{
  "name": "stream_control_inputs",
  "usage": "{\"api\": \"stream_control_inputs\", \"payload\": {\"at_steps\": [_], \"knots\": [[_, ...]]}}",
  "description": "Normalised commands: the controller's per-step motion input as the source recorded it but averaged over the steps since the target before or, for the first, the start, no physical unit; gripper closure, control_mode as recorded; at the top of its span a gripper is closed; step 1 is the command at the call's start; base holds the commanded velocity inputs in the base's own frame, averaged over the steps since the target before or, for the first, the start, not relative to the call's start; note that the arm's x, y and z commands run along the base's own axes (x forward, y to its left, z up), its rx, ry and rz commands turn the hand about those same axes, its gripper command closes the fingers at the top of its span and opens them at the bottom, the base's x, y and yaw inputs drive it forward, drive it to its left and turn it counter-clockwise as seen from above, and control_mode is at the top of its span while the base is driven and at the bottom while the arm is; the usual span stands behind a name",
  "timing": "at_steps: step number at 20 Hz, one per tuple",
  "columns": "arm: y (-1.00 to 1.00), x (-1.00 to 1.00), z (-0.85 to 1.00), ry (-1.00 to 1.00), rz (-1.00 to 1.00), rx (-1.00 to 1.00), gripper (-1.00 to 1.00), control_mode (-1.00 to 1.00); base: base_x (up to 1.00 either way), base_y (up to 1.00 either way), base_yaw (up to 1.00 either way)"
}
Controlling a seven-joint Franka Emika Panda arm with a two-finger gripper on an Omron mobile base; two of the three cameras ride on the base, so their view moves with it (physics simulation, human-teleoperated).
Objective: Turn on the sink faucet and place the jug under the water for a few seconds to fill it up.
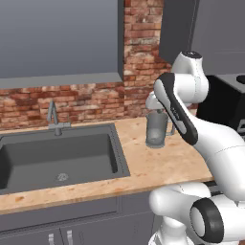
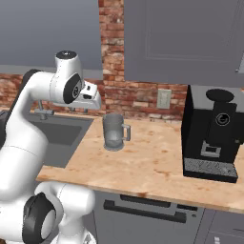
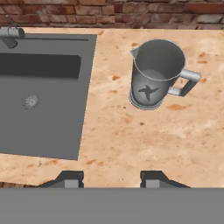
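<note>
Gripper (image 3: 111, 177): jaws parted wide, holding nothing, hanging above the counter (image 3: 144, 140). Jug (image 3: 154, 74): upright beside the sink (image 3: 48, 127), handle turned away from it. Risk: an off-centre descent likely clips the rim and topples the jug; faucet (image 1: 54, 117) dry.

white glossy franka arm (image 1: 210, 143), rounded fat link segments, dark charcoal joint rings and a black band along the forearm. round dark cap at the shoulder joint, grey disc on the topmost joint. gripper (image 3: 109, 178) has two small dark grey finger tips with lighter square pads.
</note>
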Motion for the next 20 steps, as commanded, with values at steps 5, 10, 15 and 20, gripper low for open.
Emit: {"api": "stream_control_inputs", "payload": {"at_steps": [5,10,15,20], "knots": [[0.01,-0.05,0.0,-0.01,0.0,0.0,-1.0,1.0,-0.09,0.08,0.0],[0.0,0.0,0.0,0.0,0.0,0.0,-1.0,1.0,-0.04,0.67,0.0],[0.0,0.0,0.0,0.0,0.0,0.0,-1.0,1.0,0.0,0.75,0.0],[0.0,0.0,0.0,0.0,0.0,0.0,-1.0,1.0,0.0,0.24,0.0]]}}
